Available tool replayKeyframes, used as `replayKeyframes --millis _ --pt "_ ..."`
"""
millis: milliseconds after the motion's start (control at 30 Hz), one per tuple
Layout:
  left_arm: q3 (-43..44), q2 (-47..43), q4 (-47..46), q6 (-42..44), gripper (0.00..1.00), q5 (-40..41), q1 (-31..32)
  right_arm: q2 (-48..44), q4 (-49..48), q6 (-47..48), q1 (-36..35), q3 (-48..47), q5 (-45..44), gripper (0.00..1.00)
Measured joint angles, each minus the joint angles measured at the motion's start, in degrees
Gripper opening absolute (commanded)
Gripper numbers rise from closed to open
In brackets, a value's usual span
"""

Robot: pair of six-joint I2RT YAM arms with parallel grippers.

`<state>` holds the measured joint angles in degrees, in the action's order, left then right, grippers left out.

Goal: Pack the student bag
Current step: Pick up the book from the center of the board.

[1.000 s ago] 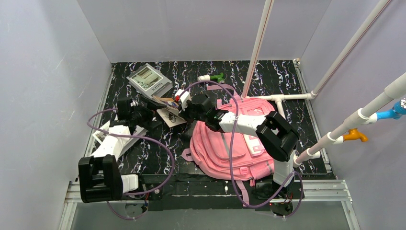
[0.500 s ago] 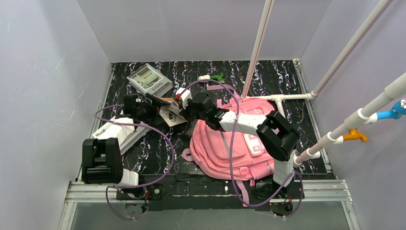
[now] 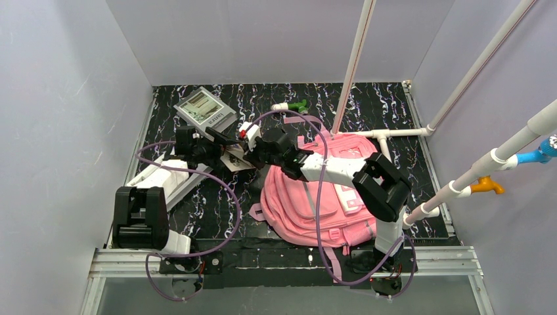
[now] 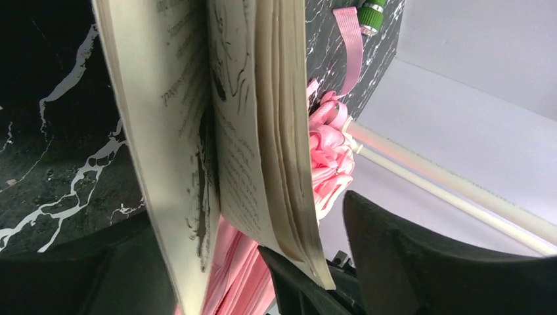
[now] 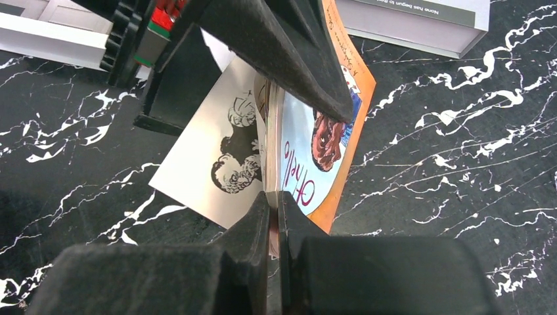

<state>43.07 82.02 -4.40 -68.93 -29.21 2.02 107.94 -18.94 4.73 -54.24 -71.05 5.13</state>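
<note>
Holding: my right gripper (image 5: 274,205) is clenched on the lower edge of the book (image 5: 309,147).
Left gripper (image 3: 223,147): I see it released, jaws spread wide, one finger (image 5: 282,59) over the orange cover and the other on the page side; I cannot tell whether either touches.
Book: thin, orange cover with a drawn face, pages fanned apart, a white page with a black drawing splayed towards the left arm.
Bag (image 3: 309,197): pink, lying flat on the right half of the table (image 3: 381,111), under my right arm, just right of the book.
Strap: one pink strap trails towards the back of the table.
Box (image 3: 205,110): grey, at the back left, near the book.
Tray (image 3: 164,178): white, under my left arm.
Tap (image 3: 293,105): green, with a white pipe fitting, at the back, well apart from both grippers.
</note>
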Motion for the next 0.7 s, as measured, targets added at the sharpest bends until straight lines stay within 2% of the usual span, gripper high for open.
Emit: replayKeyframes --millis 100,167,233,333,433,700 --pt "0.07 0.26 -0.92 -0.42 0.39 -0.39 0.13 0.00 0.42 0.00 -0.33 -0.04 0.07 0.22" --pt "-0.02 0.28 -1.97 -0.50 0.10 -0.81 0.20 -0.02 1.88 -0.04 -0.52 -0.59 0.66 0.32" --pt "-0.46 0.50 -3.54 -0.55 0.00 -1.73 0.20 -0.20 3.74 -0.09 -0.52 -1.31 1.40 0.46" --pt "-1.51 2.16 -6.03 0.28 0.00 -3.61 0.09 -1.20 7.74 -0.66 -0.37 -2.78 2.36 0.66" --pt "-2.05 3.37 -7.04 1.36 0.00 -5.97 0.09 -2.51 13.81 -2.73 -0.37 -5.05 3.39 0.80" --pt "1.60 3.39 -7.65 9.57 0.00 -15.89 0.09 -3.65 35.65 -11.54 4.20 -16.02 7.98 0.94"
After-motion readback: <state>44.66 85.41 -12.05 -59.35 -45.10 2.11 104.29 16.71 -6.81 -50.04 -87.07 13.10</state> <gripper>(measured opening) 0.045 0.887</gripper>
